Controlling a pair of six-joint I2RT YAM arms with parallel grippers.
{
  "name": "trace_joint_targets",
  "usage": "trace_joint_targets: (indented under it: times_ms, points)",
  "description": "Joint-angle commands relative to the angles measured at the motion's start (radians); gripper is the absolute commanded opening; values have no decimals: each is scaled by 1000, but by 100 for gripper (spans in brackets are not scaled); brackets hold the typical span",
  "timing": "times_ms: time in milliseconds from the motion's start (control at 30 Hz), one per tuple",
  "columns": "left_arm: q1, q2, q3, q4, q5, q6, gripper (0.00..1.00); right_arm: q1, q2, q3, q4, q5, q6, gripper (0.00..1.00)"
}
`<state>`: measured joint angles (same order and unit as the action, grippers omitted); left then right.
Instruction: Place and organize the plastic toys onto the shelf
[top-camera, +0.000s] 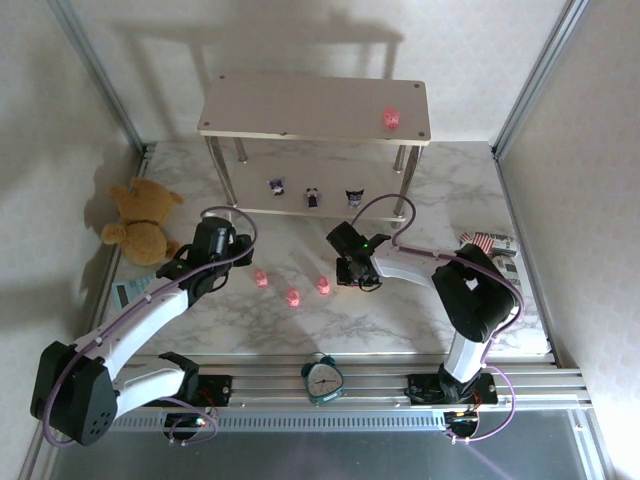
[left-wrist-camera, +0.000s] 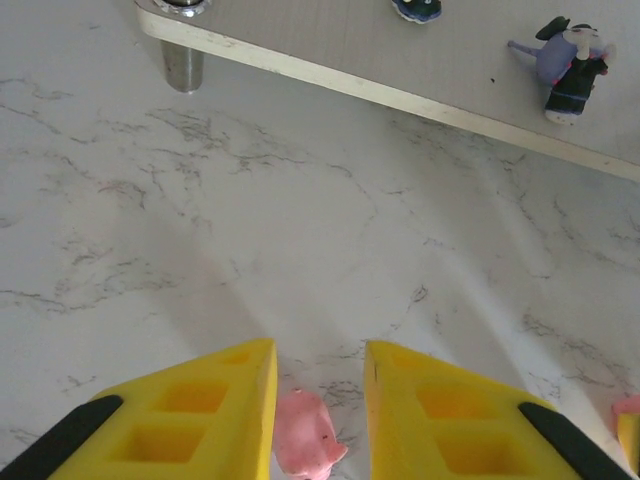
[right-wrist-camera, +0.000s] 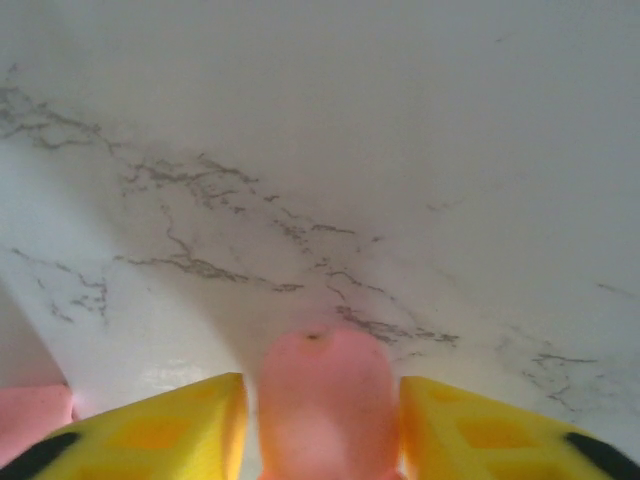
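Left gripper (left-wrist-camera: 318, 350) parted narrowly, hovering well above a pink pig (left-wrist-camera: 305, 445) lying on the marble table (left-wrist-camera: 300, 230). Right gripper (right-wrist-camera: 320, 385) closing on a second pig (right-wrist-camera: 322, 400), in front of the shelf (top-camera: 300, 105); another pig (top-camera: 391, 117) on its top board

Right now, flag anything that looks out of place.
Three pink pigs lie scattered on the marble table instead of the shelf. The teal alarm clock sits on the metal rail at the near edge, off the tabletop.
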<state>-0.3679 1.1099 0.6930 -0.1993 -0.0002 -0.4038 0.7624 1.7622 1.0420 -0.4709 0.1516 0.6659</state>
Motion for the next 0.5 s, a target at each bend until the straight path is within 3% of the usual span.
trace_joint_targets:
  times_ms: [0,233,467]
  points:
    - [15,2,28,11,2,21,29,-6,6,17,-26,-13,-5,29]
    - [27,-2,47,4,14,28,29,-7,-145,70,-138,53,-48,28]
    - [35,31,169,-30,38,57,29,-11,-238,495,-363,184,-286,30]
